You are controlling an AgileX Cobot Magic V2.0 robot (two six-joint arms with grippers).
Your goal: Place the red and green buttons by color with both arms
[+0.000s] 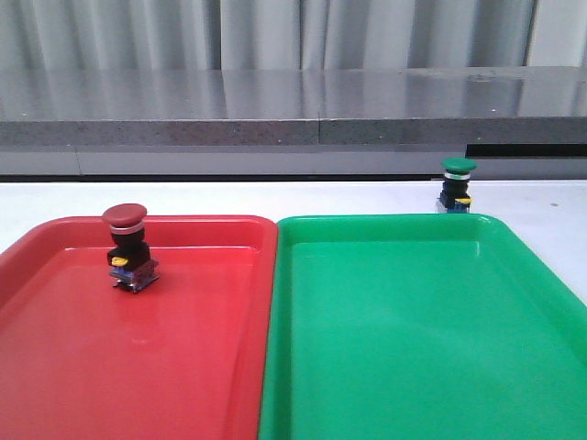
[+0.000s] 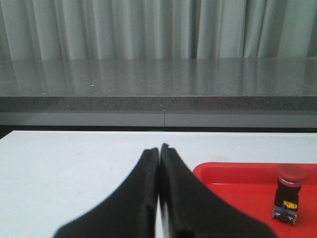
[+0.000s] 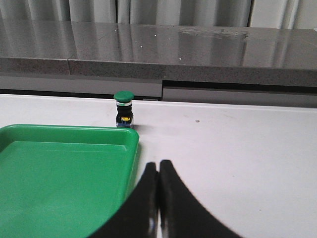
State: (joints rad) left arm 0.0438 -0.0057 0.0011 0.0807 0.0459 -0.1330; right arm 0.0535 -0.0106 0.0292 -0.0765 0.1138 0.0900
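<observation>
Table (image 1: 55,197), white, holds 2 trays side by side, edges touching: red tray (image 1: 183,385) on the left, green tray (image 1: 413,367) on the right. Left gripper (image 2: 159,148) and right gripper (image 3: 159,163) each have fingers pressed together, holding nothing. Red button (image 1: 129,246) stands upright inside the red tray, near its far left corner. Green button (image 1: 456,185) stands upright on the table just beyond the green tray's far rim.

- Even, bright overhead light; shadows are soft and faint.
- Pale glare streaks cross the grey ledge (image 1: 303,96) and the red tray (image 1: 197,275).
- Both wrist views are slightly soft; each claw looks blurred.
</observation>
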